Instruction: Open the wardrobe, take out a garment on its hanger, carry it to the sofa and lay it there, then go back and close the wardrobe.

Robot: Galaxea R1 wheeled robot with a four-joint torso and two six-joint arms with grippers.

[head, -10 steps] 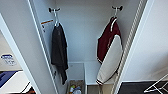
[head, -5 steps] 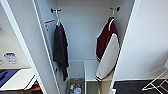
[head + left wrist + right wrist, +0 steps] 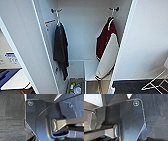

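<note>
**Wardrobe open, two garments hanging on two hooks**

In the head view the wardrobe [image 3: 82, 37] stands open, its left door [image 3: 22, 45] swung out at the left and its right door [image 3: 147, 42] at the right, with the white interior between them. At the far left edge, outside the left door, a white surface carries something blue [image 3: 7, 76]. Inside, going left to right, a dark grey-black garment [image 3: 60, 51] hangs from the left hook [image 3: 55, 11], close to the left inner wall. Well apart from it, the maroon-red jacket [image 3: 106, 40] with its white sleeve hangs on a thin white hanger [image 3: 111, 15] from the right hook [image 3: 114, 9], near the right inner wall. A striped cuff shows at the bottom of the sleeve. On the wardrobe floor below the dark garment lie small items [image 3: 75, 88], too blurred to name. At the far right stands a white wire frame [image 3: 156, 82] on a dark carpet [image 3: 130, 87].

The left wrist view gives the robot's dark plate over grey carpet; the right wrist view gives the same plus a white panel [image 3: 92, 99] at one corner. The fingers of both grippers are apart.
</note>
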